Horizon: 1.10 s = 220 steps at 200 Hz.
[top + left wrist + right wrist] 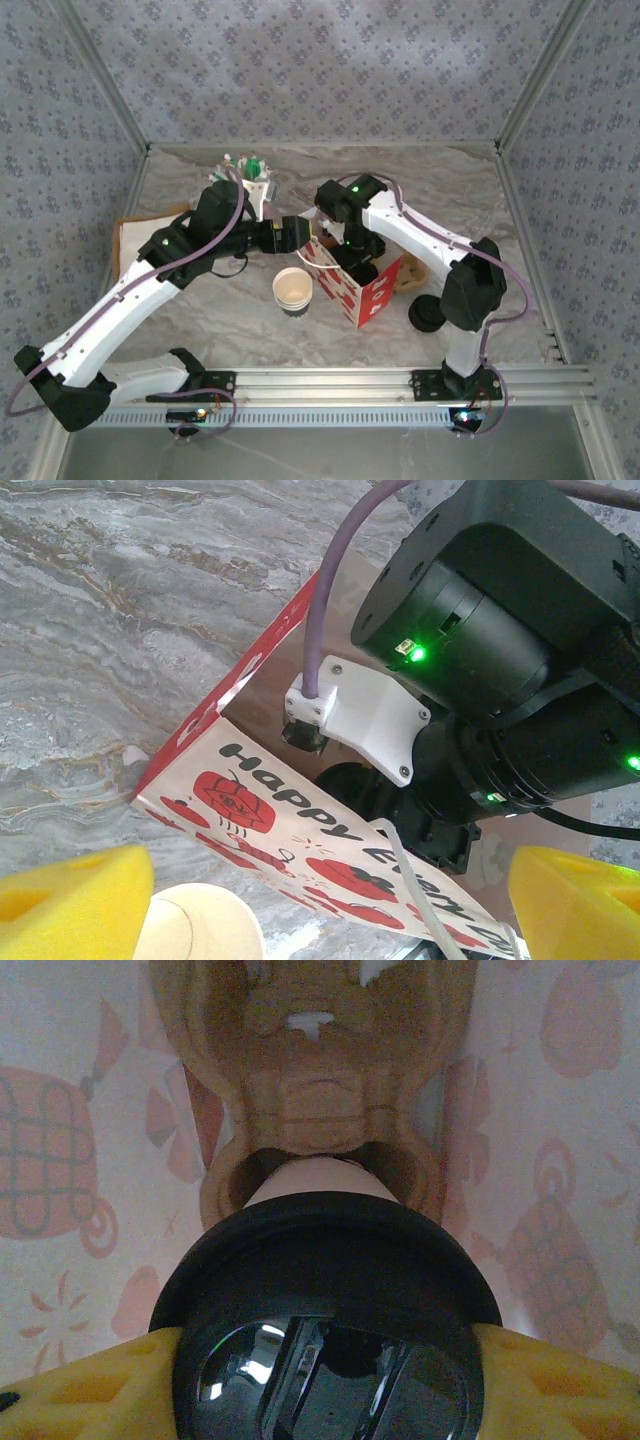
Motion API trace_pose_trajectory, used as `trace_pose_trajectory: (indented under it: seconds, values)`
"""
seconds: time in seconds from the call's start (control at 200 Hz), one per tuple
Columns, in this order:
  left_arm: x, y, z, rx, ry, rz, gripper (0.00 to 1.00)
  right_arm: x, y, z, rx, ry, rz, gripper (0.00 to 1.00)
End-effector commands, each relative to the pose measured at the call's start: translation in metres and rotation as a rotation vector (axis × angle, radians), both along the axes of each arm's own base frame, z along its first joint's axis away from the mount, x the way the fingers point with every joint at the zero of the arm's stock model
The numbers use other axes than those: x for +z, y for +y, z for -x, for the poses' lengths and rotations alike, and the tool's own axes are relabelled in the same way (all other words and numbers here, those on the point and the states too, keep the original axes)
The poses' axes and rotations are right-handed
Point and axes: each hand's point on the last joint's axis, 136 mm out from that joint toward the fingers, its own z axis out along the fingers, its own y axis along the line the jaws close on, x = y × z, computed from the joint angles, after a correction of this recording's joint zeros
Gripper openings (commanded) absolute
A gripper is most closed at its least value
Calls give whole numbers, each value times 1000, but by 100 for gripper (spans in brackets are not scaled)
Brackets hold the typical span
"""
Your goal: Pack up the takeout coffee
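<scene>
The takeout coffee (330, 1290), a white cup under a round black lid, hangs inside the red-and-white paper bag (352, 288), with my right gripper (325, 1380) shut on it and a yellow pad on each side of the lid. Just beyond the cup lies a brown cardboard cup carrier (320, 1090) with a ring opening. In the left wrist view the right arm (480, 650) reaches down into the bag (300, 830). My left gripper (320, 910) stands open at the bag's near rim, its yellow pads (60, 900) wide apart.
A lidless stack of white paper cups (292, 290) stands just left of the bag. Loose black lids (428, 313) sit right of it, beside a brown cardboard piece (410, 272). A holder with green items (255, 175) is at the back, a brown board (135, 235) at left.
</scene>
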Motion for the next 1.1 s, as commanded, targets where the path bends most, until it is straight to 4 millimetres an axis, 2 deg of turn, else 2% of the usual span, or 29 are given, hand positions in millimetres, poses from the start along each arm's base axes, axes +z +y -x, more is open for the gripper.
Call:
trace_pose_trajectory:
  seconds: [0.0, 1.094]
  values:
    - [11, -3, -1, -9, -36, 16, 92, 2, 1, 4, 19, 32, 9, 63]
    - [14, -3, -2, -12, -45, 13, 92, -9, 6, 2, 34, 63, 33, 64]
